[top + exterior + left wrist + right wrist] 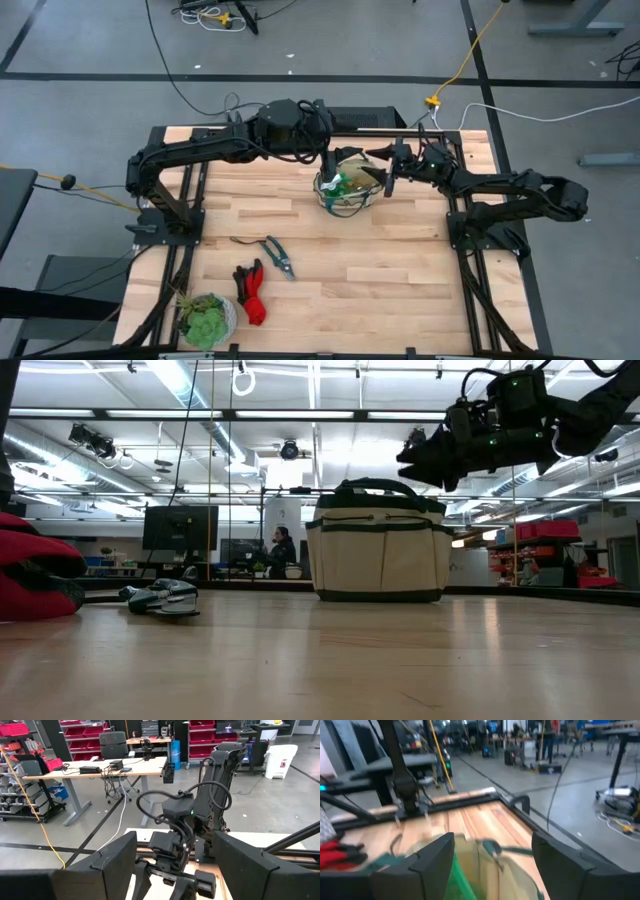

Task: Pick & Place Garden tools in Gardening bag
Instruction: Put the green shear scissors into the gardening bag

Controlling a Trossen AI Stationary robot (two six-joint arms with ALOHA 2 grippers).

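**Both arms raised at the gardening bag, fingers spread and empty**

Taking the gardening bag (345,190) as landmark, on the wooden table (400,270): the left arm reaches in from the bag's left, elbow folded, its bulky wrist high over the bag's far-left rim; the left gripper (175,870) has its fingers spread with nothing between them; the right arm stretches in from the bag's right, and the right gripper (388,180) hangs just over the bag's right rim, fingers parted and empty, in the low view just above the bag's top.

The table is pale butcher-block planking on a black frame; beyond it lie grey floor, trailing cables, desks and red storage bins; a person sits far off behind the bag in the low view.

The bag is round, tan fabric with dark green trim and thin looped handles; green items show inside it. Near and left of the bag lie the green-handled pruning shears (277,255); left of them the red-and-black gloves (250,292), crumpled; farther left a leafy plant (205,320) in a pale pot.
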